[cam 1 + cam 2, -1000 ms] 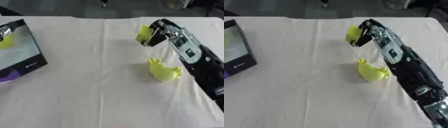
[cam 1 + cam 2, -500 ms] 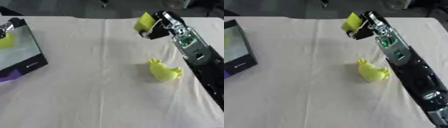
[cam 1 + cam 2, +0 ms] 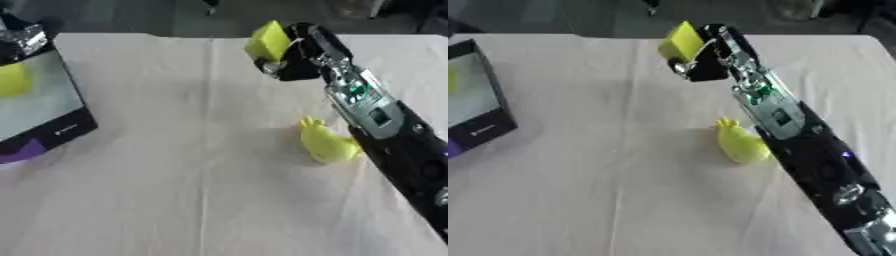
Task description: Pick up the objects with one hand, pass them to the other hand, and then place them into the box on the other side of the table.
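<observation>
Cloth-covered surface (image 3: 175, 190) fills most of my view, and against a second ago my right arm reaches further across it, toward the far edge and more to my left. Next in size, the box (image 3: 39, 107) sits at the left edge with a yellow thing inside it; it seems unmoved, apart from the camera's shift. My right hand (image 3: 293, 57) has risen from beside the yellow toy to well above the surface, its fingers curled round a yellow block (image 3: 267, 41), which sticks out on the hand's left side. The yellow toy (image 3: 325, 144), rounded with small points at one end, lies on the cloth just beside my forearm, as before. My left hand shows only partly, at the top left corner.
</observation>
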`<control>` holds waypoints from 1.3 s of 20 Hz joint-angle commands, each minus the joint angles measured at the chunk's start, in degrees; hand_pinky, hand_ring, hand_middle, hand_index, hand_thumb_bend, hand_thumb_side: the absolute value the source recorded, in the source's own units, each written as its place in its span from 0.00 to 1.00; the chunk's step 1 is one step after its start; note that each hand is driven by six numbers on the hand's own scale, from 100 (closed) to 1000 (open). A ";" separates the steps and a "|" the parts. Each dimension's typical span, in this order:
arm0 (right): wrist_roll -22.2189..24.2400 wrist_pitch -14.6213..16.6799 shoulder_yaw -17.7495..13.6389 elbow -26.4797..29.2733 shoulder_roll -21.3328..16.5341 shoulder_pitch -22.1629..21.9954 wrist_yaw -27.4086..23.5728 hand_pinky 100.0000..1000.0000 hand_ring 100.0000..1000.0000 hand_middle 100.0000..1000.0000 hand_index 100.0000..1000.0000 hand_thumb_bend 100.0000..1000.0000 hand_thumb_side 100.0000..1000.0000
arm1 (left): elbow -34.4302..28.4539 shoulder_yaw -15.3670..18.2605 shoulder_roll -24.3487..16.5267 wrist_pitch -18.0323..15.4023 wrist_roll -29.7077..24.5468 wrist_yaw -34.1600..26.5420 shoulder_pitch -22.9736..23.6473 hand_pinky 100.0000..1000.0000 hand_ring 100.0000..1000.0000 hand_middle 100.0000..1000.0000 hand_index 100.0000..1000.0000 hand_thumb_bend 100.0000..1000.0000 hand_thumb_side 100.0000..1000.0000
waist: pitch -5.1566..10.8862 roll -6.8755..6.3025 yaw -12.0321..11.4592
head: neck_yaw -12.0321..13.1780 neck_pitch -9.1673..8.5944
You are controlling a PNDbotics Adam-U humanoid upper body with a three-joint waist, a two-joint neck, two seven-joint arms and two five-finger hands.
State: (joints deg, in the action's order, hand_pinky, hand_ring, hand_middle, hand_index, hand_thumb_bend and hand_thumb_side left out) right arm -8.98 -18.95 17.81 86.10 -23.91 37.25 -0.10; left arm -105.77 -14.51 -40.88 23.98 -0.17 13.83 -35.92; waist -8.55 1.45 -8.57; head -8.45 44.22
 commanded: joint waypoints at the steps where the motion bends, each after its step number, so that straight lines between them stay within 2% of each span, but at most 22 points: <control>1: 0.13 1.53 0.64 -0.13 0.35 1.06 -0.13 0.62 0.49 0.48 0.54 0.37 0.00 | -4.23 -1.04 -2.47 -0.60 -3.10 -1.04 -2.22 0.82 0.70 0.53 0.72 0.54 0.45 | 1.75 -1.19 -0.18 | -0.16 -0.11; 5: 0.76 3.10 1.73 -0.99 1.30 1.71 1.06 0.63 0.49 0.48 0.55 0.37 0.00 | -8.19 -2.77 -2.67 -0.71 -7.43 -3.10 -4.24 0.82 0.70 0.54 0.72 0.54 0.46 | 1.83 -1.46 -0.44 | -0.22 -0.11; 13: 0.04 6.48 2.93 -2.30 3.24 2.17 1.30 0.64 0.49 0.48 0.55 0.37 0.00 | -8.82 -7.35 -0.35 -4.23 -14.47 -3.58 -10.86 0.82 0.71 0.56 0.73 0.54 0.45 | 2.16 -1.92 -0.84 | -0.16 -0.11; 18: -1.21 9.80 3.63 -2.87 4.04 2.06 -0.35 0.64 0.49 0.48 0.55 0.37 0.00 | -8.82 -10.22 1.34 -3.49 -19.60 -3.91 -13.90 0.82 0.71 0.57 0.74 0.52 0.46 | 2.50 -2.38 -1.08 | 0.17 -0.11; 26: -1.91 16.16 5.23 -3.35 4.61 2.29 -4.13 0.65 0.50 0.48 0.55 0.38 0.00 | -8.82 -13.52 4.06 -2.06 -24.71 -2.95 -16.86 0.81 0.72 0.58 0.74 0.49 0.48 | 2.75 -2.57 -1.10 | 0.65 -0.11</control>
State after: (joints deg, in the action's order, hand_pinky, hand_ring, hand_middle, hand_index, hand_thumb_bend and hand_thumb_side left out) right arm -10.79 -3.94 23.10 82.42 -18.94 38.32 -3.38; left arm -113.88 -27.99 -36.56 21.69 -24.07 10.50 -51.52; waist -7.89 -0.26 -9.59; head -8.04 44.22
